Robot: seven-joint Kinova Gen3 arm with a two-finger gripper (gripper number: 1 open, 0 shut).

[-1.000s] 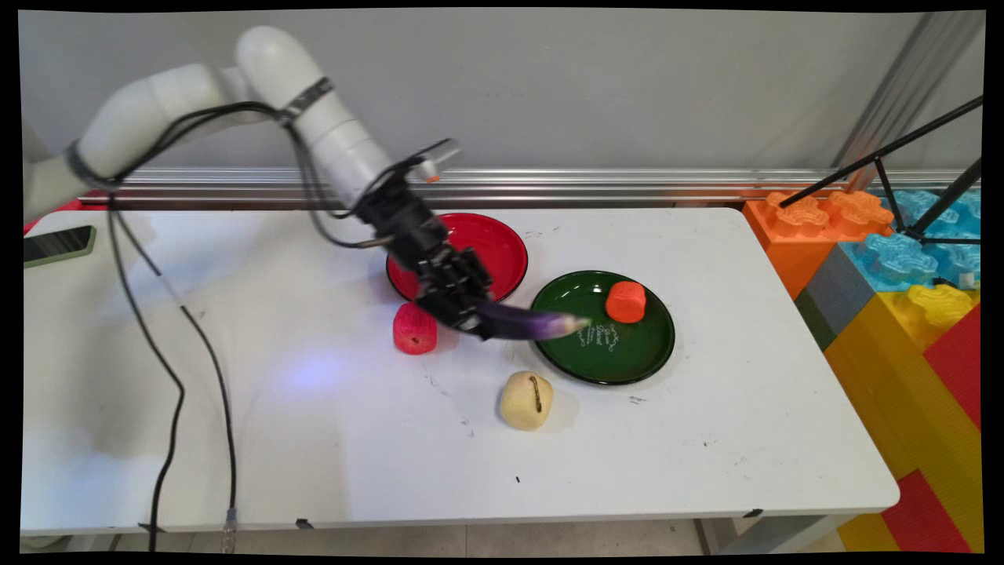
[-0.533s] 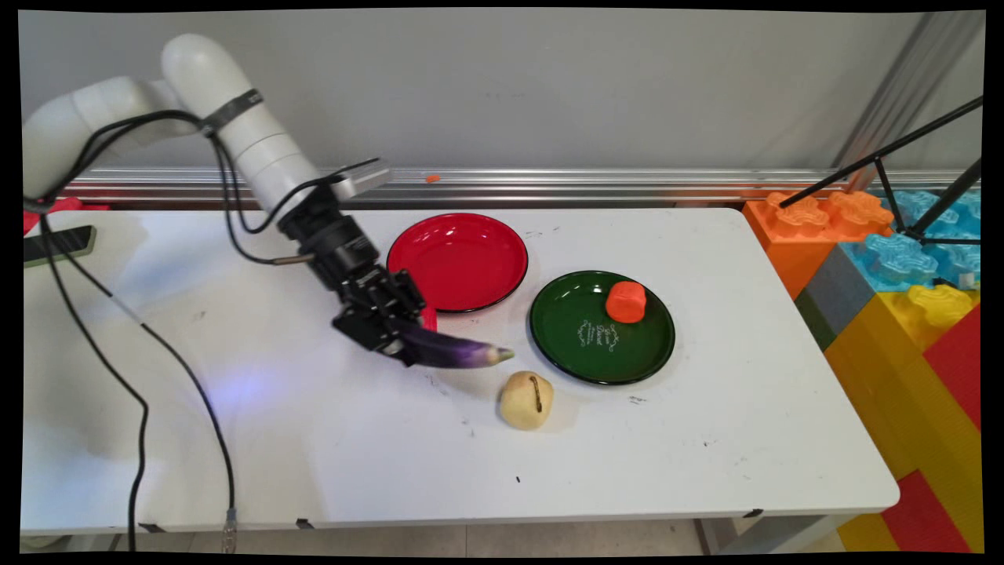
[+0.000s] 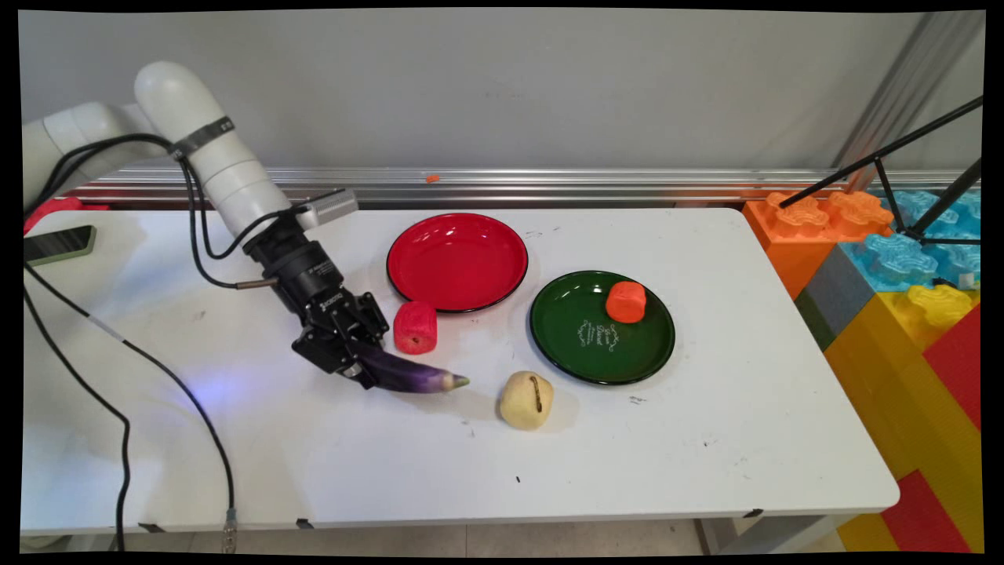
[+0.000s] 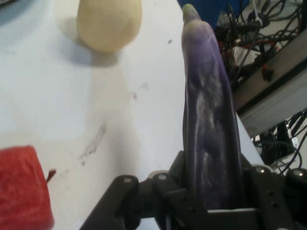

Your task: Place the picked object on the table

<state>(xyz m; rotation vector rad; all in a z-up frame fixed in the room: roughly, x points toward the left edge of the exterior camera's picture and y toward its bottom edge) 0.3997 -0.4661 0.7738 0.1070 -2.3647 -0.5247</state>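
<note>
Holding the purple eggplant (image 3: pixel 412 378) by its thick end, the gripper (image 3: pixel 354 367) is closed on it, and the fruit sticks out to the right, with its greenish tip pointing toward the yellowish potato-like object (image 3: pixel 526 400), near it but apart. In the main view the eggplant is low over the white table (image 3: pixel 706 439), left of the centre; whether its underside touches the surface I cannot tell. In the hand view the eggplant (image 4: pixel 208 124) rises from between the black fingers (image 4: pixel 266 194) along the whole picture, so only a short part of it is inside the grip and the long part hangs free. Its skin looks smooth and a little glossy, so I judge it can be slippery, and it seems a light toy, probably stiff, because it does not bend under its own weight. A hold closer to the middle would probably be more steady than this hold at the end. Just to the right of the gripper, on the far side of the eggplant, stands a red cylinder-like piece (image 3: pixel 415 327), and behind it lies the red plate (image 3: pixel 458 224). Further right is the green plate (image 3: pixel 565 345) with an orange piece (image 3: pixel 626 301) on it
</note>
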